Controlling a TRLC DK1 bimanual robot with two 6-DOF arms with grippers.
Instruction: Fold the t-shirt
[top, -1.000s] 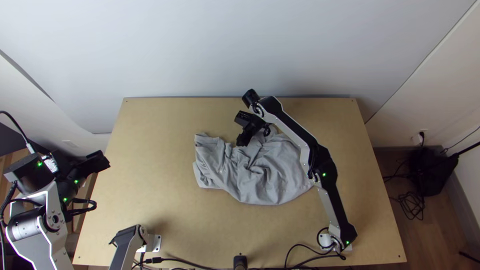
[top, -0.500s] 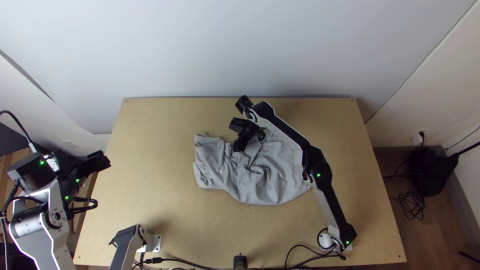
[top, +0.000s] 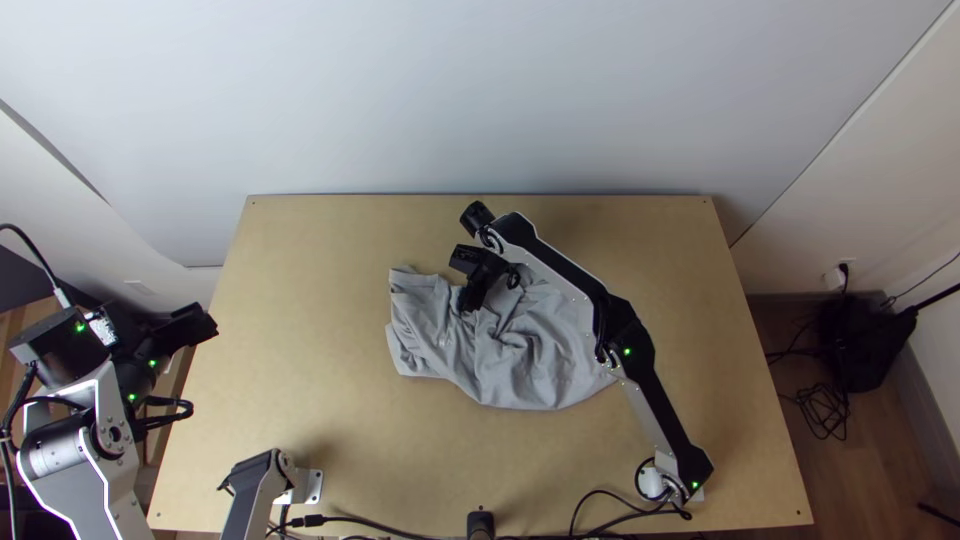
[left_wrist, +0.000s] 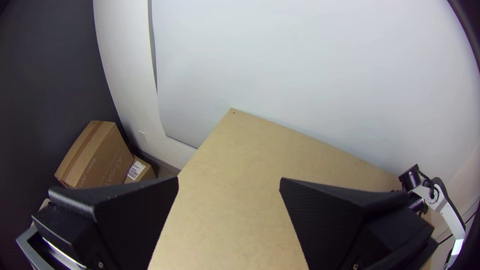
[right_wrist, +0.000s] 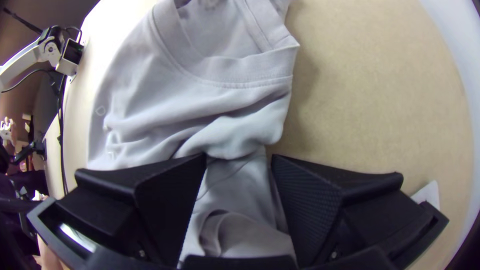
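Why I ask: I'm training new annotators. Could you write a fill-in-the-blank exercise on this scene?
The t-shirt on the table is ____ in colour.
The ____ end effector has part of the t-shirt between its open fingers.
The left end effector has ____ wide black fingers, held apart.
Missing words: grey; right; two.

- Clock bearings: 12 o'clock points across the bench (left_wrist: 227, 200), away from the arms' bases.
- Left pincer (top: 199, 322): two black fingers (left_wrist: 135, 210) set wide apart, bench surface visible between them.
- Far-left bench corner (left_wrist: 232, 111): small dark hole nearby.
- White panel (left_wrist: 310, 75), 12 o'clock: upright behind the bench's far edge.
- Cardboard boxes (left_wrist: 92, 155), 9 o'clock: beyond the bench, the smaller bearing a white label (left_wrist: 136, 170); dark wall (left_wrist: 45, 85) behind.
- Right arm (left_wrist: 448, 212), 2 o'clock from the pincer: pale link, black joint, black cable.
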